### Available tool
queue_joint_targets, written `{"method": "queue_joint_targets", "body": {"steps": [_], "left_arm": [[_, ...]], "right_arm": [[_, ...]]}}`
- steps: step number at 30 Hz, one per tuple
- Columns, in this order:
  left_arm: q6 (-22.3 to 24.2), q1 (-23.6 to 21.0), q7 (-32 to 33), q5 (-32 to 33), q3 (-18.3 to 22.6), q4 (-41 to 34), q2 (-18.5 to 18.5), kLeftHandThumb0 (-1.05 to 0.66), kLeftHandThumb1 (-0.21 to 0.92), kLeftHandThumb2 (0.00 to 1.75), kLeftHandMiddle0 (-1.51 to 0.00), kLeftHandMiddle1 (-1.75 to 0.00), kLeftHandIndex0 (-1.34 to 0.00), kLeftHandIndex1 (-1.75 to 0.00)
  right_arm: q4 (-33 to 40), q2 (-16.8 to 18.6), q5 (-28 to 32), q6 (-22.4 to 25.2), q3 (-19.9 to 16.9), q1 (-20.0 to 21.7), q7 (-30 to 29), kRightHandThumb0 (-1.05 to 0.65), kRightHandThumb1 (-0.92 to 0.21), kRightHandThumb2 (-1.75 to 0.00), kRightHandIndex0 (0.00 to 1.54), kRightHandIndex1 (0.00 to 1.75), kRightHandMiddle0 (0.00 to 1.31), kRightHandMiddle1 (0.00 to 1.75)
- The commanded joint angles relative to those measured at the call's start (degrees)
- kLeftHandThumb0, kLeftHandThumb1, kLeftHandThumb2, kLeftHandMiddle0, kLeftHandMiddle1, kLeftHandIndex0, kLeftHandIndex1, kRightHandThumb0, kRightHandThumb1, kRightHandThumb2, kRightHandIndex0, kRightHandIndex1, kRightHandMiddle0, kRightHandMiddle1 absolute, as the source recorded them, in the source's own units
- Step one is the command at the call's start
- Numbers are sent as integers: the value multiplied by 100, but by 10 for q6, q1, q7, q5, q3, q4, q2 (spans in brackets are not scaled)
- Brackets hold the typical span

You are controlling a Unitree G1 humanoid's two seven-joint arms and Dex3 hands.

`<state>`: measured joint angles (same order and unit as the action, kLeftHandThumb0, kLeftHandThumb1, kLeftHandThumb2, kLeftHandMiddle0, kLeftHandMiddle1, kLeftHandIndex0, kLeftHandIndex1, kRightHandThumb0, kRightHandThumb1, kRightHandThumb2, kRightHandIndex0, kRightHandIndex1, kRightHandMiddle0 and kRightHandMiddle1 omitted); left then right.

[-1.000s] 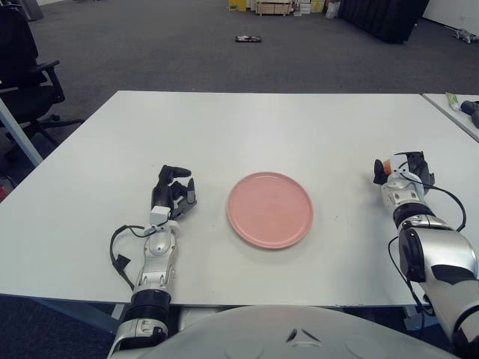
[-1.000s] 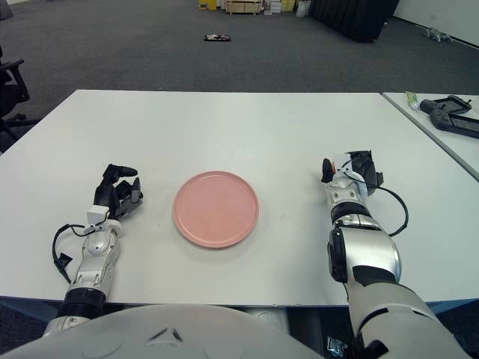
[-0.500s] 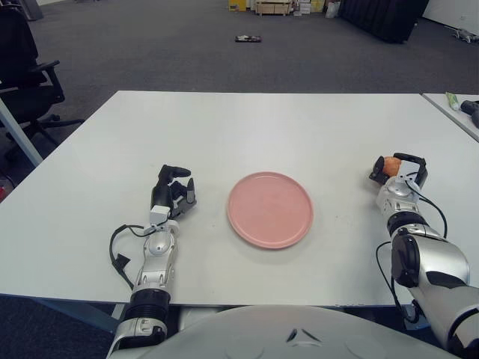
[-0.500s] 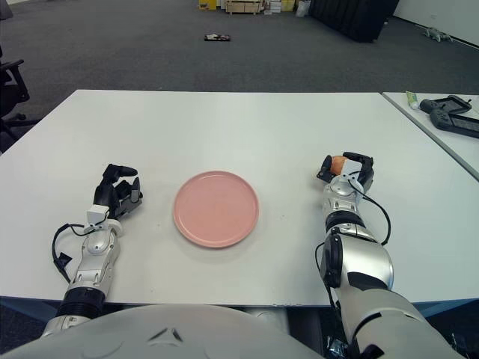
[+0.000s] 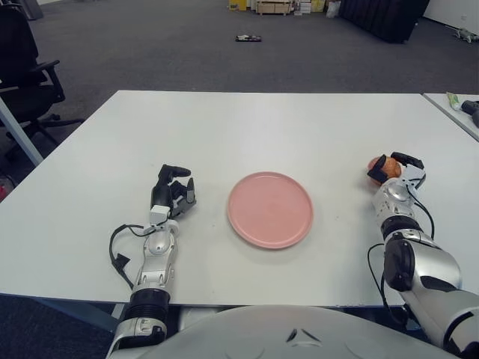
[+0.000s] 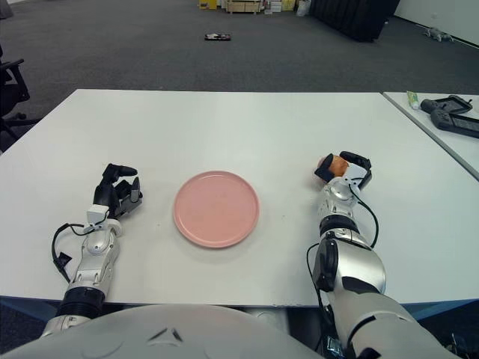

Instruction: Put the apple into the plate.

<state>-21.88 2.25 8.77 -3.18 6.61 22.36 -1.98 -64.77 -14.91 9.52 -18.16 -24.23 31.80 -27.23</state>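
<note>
- Apple [image 6: 333, 162]: reddish-orange, at the right side of the white worktop [image 6: 247, 120], well apart from the plate. Only its upper part shows between the black fingers.
- Right robot hand [image 6: 340, 169]: fingers [image 6: 356, 159] curled around the apple, pinching it from both sides. Whether the apple touches the worktop cannot be told.
- Plate [image 5: 269, 209]: pink, round, lying flat near the middle of the worktop's near half, between the two hands; nothing on it.
- Left robot hand [image 5: 174, 191]: shows to the left of the plate, just beside it, black fingers bent inward and holding nothing.
- Surroundings: an office chair [image 5: 26, 75] stands at the far left on grey carpet; a second table [image 6: 441, 120] with a dark device on it adjoins at the right.
</note>
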Motion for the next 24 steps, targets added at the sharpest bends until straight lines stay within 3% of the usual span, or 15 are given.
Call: {"method": "queue_joint_targets", "body": {"steps": [1, 24], "left_arm": [[12, 8, -2, 2, 2, 16, -4, -39, 63, 93, -81, -175, -38, -175], [19, 10, -2, 3, 2, 12, -6, -39, 64, 92, -80, -175, -37, -175]], "right_arm": [[25, 8, 16, -12, -9, -7, 13, 0, 0, -164, 90, 161, 62, 175], [196, 57, 42, -8, -20, -62, 36, 0, -2, -161, 89, 160, 60, 175]]}}
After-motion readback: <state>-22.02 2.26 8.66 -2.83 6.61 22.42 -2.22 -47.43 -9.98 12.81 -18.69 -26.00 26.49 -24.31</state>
